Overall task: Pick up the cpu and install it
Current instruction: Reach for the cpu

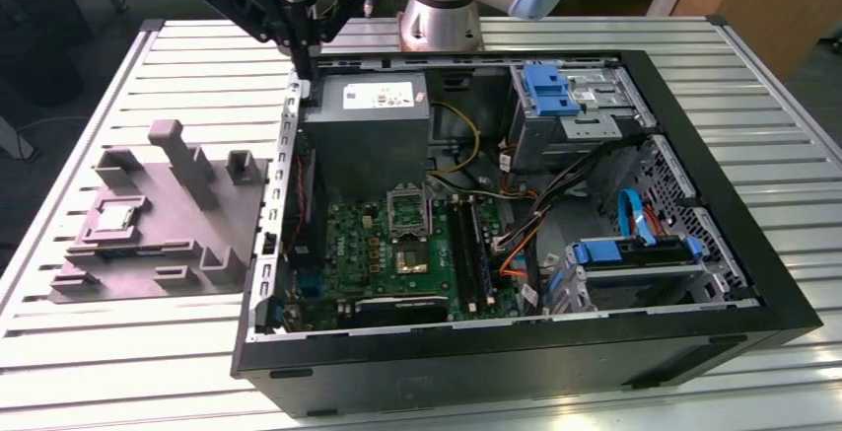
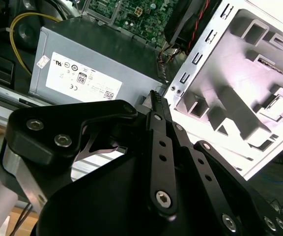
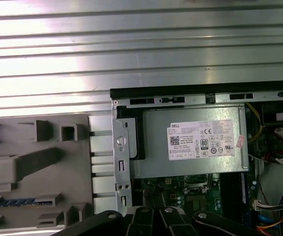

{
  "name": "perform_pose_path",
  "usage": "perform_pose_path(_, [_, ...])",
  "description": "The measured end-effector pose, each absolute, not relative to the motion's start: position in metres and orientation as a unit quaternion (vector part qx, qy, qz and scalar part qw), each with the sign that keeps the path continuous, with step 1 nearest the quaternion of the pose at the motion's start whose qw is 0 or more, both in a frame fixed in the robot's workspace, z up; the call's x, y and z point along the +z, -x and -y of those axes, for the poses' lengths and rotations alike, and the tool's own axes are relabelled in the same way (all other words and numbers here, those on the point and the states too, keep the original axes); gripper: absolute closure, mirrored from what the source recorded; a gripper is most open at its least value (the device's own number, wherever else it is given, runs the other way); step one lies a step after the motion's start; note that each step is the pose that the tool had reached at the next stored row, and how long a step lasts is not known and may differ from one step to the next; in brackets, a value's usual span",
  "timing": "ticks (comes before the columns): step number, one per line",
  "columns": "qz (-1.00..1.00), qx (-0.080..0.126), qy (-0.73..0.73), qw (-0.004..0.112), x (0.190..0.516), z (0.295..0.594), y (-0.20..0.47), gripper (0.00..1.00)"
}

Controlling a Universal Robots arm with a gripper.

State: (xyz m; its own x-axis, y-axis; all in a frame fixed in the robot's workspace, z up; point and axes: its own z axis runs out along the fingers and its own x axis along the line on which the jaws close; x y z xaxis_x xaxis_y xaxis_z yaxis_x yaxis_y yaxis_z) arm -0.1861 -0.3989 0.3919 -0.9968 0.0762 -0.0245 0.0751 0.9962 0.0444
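At the exterior view's left, the grey moulded tray [image 1: 197,253] lay on the slatted metal surface [image 1: 132,352]. We located the cpu [image 1: 113,217] in a recess on the tray's left part, lying flat with its pale top facing up. It was untouched and not yet picked up.

Further right, the gripper [image 1: 302,56] hung above the far left corner of the open computer case [image 1: 717,155], over the metal rim beside the power supply [image 1: 366,130]. In the second wrist view we saw the gripper [image 2: 154,98] with its fingers drawn together to a single tip and nothing held between them.

The governing relation was as follows. The cpu lay to the exterior view's left of the gripper and nearer the camera, well apart from it, with the tray's raised blocks between the two. As the chip is square, we judged that it offered no long axis to align with.

Right of the gripper, inside the case, the motherboard [image 1: 382,253] lay flat. We judged the exposed socket [image 1: 412,256] near its middle to be the installation point.
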Motion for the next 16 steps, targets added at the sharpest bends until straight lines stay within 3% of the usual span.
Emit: perform_pose_path(16, [-0.999,0.022,-0.038,0.013,0.392,0.399,0.197,0.89])
